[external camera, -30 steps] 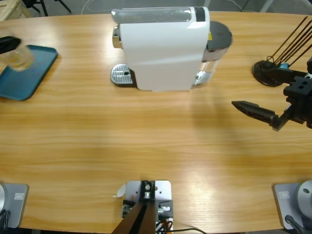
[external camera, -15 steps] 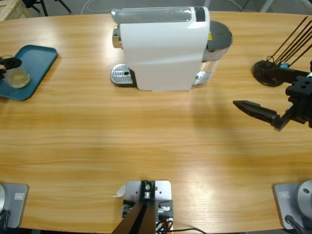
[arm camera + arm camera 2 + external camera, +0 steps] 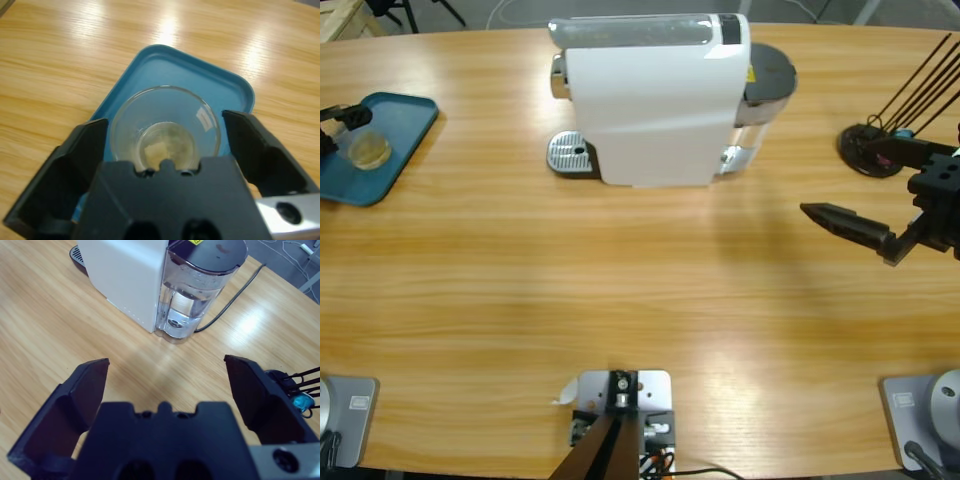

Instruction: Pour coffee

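Long wooden table (image 3: 620, 290), light grain with some glare off the overhead lights. White coffee machine (image 3: 655, 100) sits at the far middle, drip grate (image 3: 570, 155) poking out on one side and a clear water tank (image 3: 192, 295) with a dark lid on the other; a black cable (image 3: 235, 295) runs off behind it. There's a black stand with thin rods (image 3: 895, 110) near the right edge. Past the table's far edge you can just see grey floor and a few cables.

Over at the left edge there's a blue tray (image 3: 395, 125) with a glass (image 3: 368, 150) standing upright on it. The coffee (image 3: 165, 145) is just a shallow pale tan puddle in the bottom of that glass. The left gripper (image 3: 165, 145) is right around it: jaws spread wide, one on each side of the glass, with a bit of gap on both sides, so not squeezing it as far as I can see.

The right gripper (image 3: 167, 385) is way over on the other side, hovering above bare wood, jaws wide apart with nothing between them, pointed toward the machine's tank end
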Tool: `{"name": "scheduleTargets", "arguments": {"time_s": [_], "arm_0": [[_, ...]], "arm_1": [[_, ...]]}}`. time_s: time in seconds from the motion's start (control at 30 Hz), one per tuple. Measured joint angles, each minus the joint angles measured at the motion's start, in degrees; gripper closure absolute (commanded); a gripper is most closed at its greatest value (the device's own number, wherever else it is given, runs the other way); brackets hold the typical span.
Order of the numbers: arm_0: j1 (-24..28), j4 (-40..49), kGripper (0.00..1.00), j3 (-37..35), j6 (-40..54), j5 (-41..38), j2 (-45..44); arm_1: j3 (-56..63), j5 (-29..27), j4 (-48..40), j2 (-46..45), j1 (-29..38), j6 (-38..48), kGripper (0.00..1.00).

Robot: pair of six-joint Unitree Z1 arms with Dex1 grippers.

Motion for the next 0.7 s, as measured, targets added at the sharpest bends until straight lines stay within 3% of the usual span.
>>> {"name": "scheduleTargets", "arguments": {"time_s": [0.1, 0.17, 0.3, 0.4, 0.53, 0.7], "arm_0": [[0.0, 1.19, 0.004, 1.63, 0.0, -1.58, -5.48], [-0.03, 7.16, 0.004, 1.32, 0.0, -3.35, -13.47], [-3.37, 29.83, 0.005, -6.02, 0.54, -6.19, -32.93], [-8.0, 44.53, 0.004, -13.77, 4.63, -10.69, -42.17], [-15.45, 53.21, 0.018, -15.25, 8.12, -16.16, -46.17], [-23.99, 53.35, 0.023, -12.79, 8.27, -21.34, -46.11]], "arm_1": [[0.0, 0.0, 0.0, 0.0, 0.0, 0.04, 0.0], [0.01, 0.0, 0.0, 0.0, 0.0, 0.05, 0.0], [0.01, 0.0, 0.0, 0.0, 0.0, 0.06, 0.0], [0.01, 0.0, 0.0, 0.0, 0.0, 0.06, 0.0], [0.01, 0.0, 0.0, 0.03, 0.0, 0.06, 0.0], [0.01, 0.0, 0.0, 0.04, 0.0, 0.12, 0.0]]}}
